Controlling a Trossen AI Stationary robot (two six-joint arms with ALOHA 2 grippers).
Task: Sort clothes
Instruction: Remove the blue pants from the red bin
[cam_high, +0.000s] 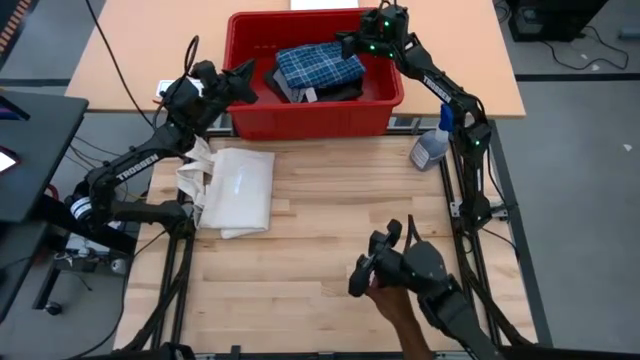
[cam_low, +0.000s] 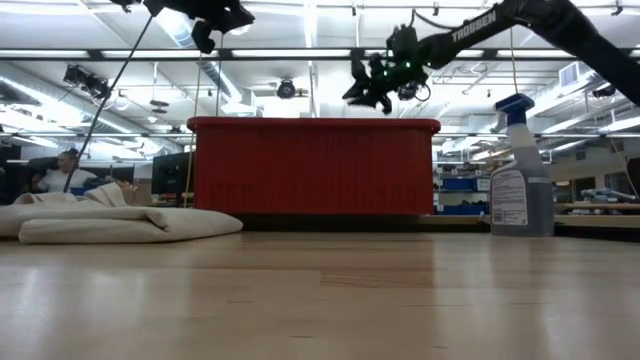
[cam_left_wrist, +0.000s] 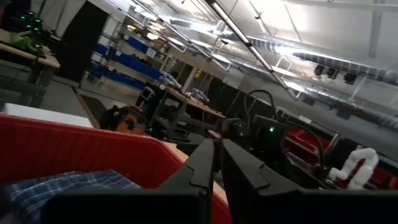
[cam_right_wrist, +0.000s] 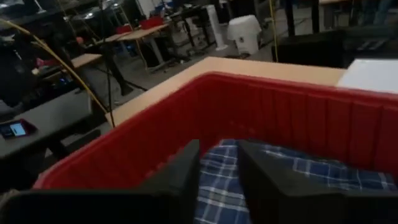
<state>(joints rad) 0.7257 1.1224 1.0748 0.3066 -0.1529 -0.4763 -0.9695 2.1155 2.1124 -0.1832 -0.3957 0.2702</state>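
Plaid cloth (cam_high: 318, 65), blue and white, lies on top of the pile in the red bin (cam_high: 250, 118) at the far edge of the counter (cam_high: 330, 260), with black fabric (cam_high: 345, 90) tucked under and beside it. Lying folded there, it looks already sorted.

The right gripper (cam_high: 352, 44) hangs just above the plaid, fingers a little apart with nothing between them, which fits a garment just let go rather than one about to be taken. The left gripper (cam_high: 245, 80) waits at the bin's left wall, fingers pressed together and empty.

A white tote bag (cam_high: 235, 190) lies flat near the counter's left edge, and a spray bottle (cam_high: 432, 148) stands by the right edge, just outside the bin. A person's hand (cam_high: 400, 305) reaches in at the near edge.
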